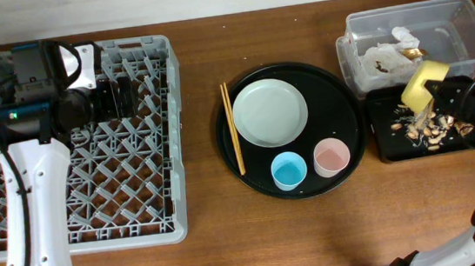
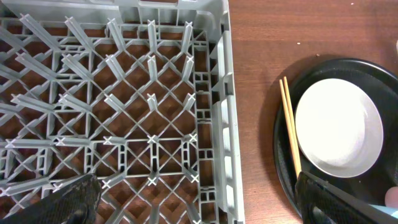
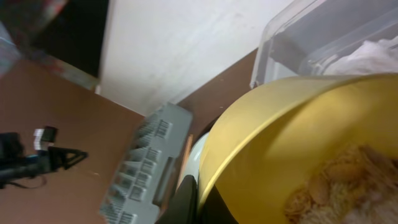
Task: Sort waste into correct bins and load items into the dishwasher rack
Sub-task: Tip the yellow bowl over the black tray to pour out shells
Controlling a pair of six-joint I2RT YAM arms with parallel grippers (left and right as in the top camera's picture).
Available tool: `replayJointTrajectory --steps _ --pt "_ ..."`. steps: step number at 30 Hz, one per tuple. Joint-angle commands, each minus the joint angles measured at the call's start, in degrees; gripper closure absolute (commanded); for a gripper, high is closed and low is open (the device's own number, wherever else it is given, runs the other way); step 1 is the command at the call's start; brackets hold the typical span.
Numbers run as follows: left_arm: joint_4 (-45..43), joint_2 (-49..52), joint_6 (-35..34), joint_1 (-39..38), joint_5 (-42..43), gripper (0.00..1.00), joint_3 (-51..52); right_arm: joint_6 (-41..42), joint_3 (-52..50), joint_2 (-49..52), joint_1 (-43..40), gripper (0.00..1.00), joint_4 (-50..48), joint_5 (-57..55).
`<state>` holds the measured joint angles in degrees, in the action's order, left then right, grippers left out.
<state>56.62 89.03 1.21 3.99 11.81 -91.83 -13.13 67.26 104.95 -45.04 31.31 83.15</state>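
My right gripper is shut on the rim of the yellow bowl, tipped on its side over the small black tray. Beige food scraps lie in that tray, and some still sit in the bowl. White napkins lie in the clear tub. The pale plate, chopsticks, blue cup and pink cup rest on the round black tray. My left gripper is open and empty over the grey dishwasher rack.
The rack takes up the left of the wooden table. The round black tray lies just right of it, with the plate and chopsticks on it. The tub and small tray stand at the far right, near the table's edge.
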Motion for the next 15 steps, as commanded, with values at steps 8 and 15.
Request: replayJointTrajectory --steps 8,15 --pt "0.09 -0.5 -0.37 0.04 0.22 0.01 -0.9 1.62 -0.31 0.96 -0.42 0.96 -1.62 4.46" --pt "0.09 -0.5 -0.37 0.04 0.22 0.01 -0.9 6.25 -0.28 0.31 -0.46 0.96 -2.14 5.77"
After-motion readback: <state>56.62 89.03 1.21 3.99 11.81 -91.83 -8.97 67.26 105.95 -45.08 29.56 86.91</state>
